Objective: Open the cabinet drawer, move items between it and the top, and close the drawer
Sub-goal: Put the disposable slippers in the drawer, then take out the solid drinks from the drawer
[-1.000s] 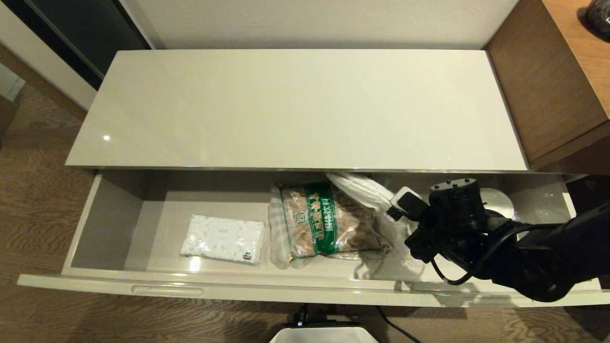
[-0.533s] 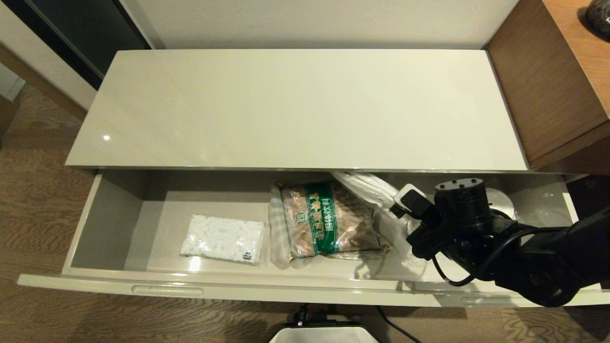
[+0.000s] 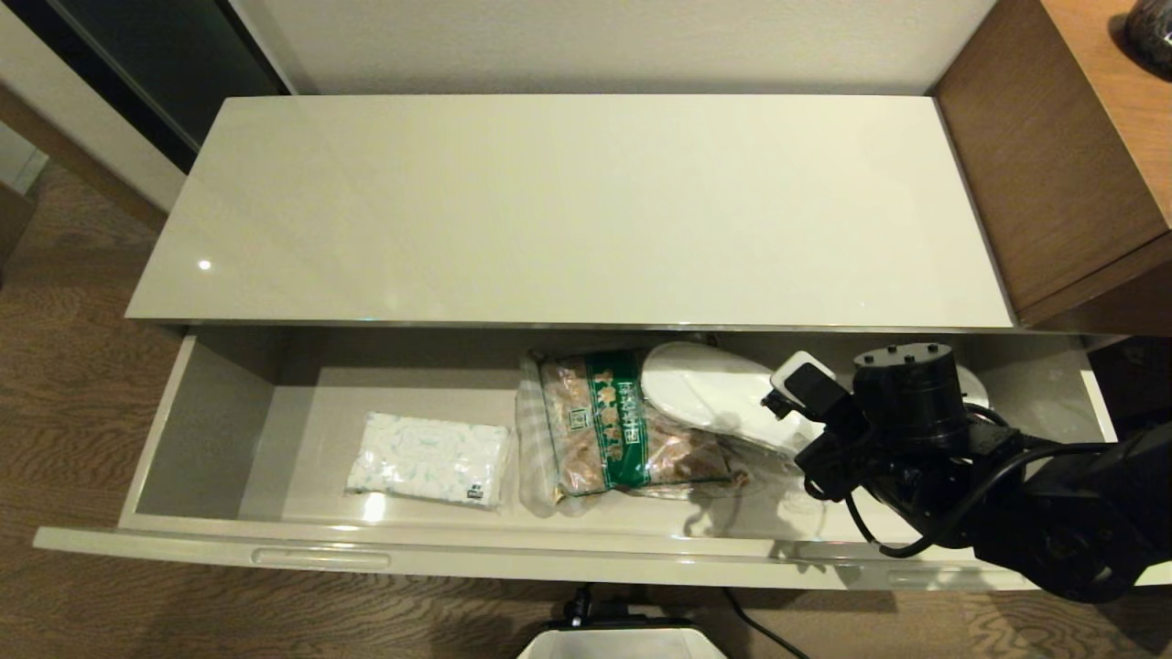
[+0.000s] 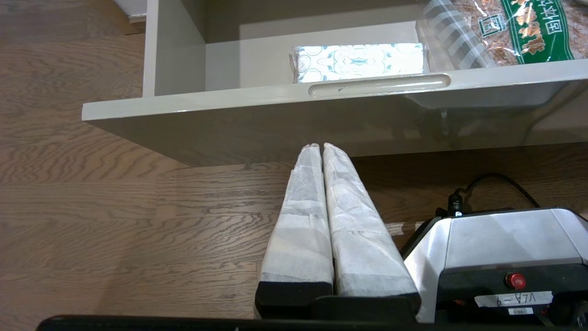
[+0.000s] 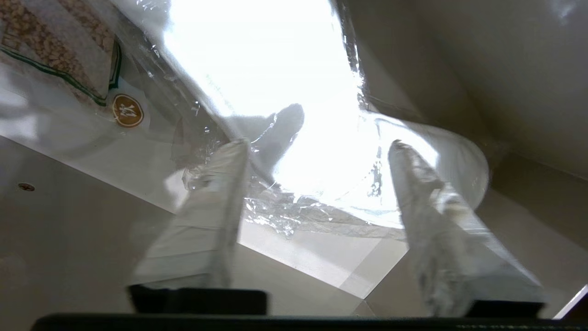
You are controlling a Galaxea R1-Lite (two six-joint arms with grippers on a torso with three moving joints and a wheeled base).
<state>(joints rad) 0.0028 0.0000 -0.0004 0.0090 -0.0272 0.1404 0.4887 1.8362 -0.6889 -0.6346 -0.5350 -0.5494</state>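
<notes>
Slippers (image 3: pixel 710 394): white pair in clear wrap, right of snack bag (image 3: pixel 623 426), near end hidden.
Right tool (image 5: pixel 317 151): spread wide, holding nothing.
Left tool (image 4: pixel 321 149): closed, empty.

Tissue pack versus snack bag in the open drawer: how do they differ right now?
The tissue pack is white with a pale blue pattern; the snack bag is clear, showing brown contents and a green band. The tissue pack is smaller and lies alone toward the drawer's left; the snack bag sits mid-drawer with the wrapped slippers overlapping its right edge. Both lie flat on the floor of the drawer.
</notes>
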